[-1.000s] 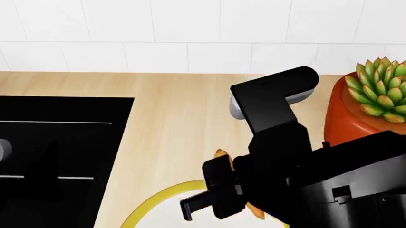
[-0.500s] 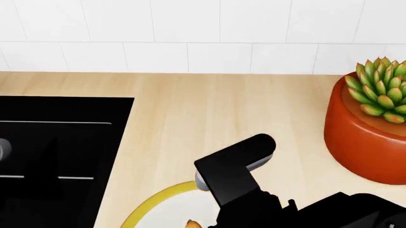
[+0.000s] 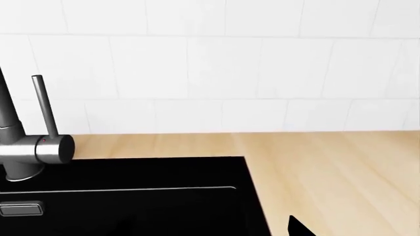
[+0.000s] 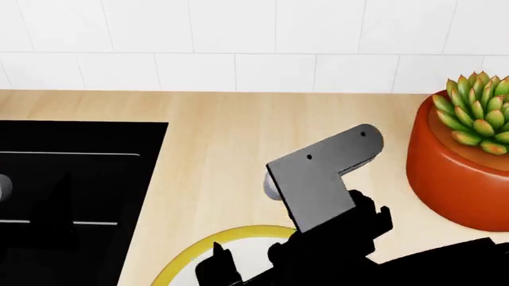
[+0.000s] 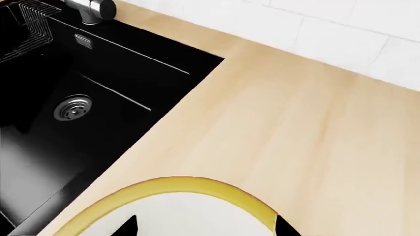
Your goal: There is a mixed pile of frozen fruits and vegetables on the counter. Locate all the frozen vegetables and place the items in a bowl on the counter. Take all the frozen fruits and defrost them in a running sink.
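The right gripper [image 4: 219,265] is seen low in the head view, over the yellow rim of the bowl [image 4: 238,233] at the bottom centre; in the right wrist view two dark fingertips [image 5: 128,227] are spread apart over the bowl's white inside, nothing between them, so it is judged open and empty. The left gripper is seen at the left edge of the head view, with two spread fingertips at the bottom of the left wrist view, so it is judged open. No carrot, eggplant, pear or other fruit is visible in any current frame; the carrot was seen earlier at the bowl, but their current whereabouts cannot be given. The sink [image 5: 78,83] is at the left of the frame, its drain [image 5: 74,107] dry-looking, the faucet [image 3: 26,147] at its back edge. The counter [image 4: 230,143] fills the middle, a potted plant [image 4: 465,161] at the right. As a judgement: frozen produce is likely hard, light and slick, so the carrot and eggplant are best pinched across mid-length, the round fruits across the widest part.
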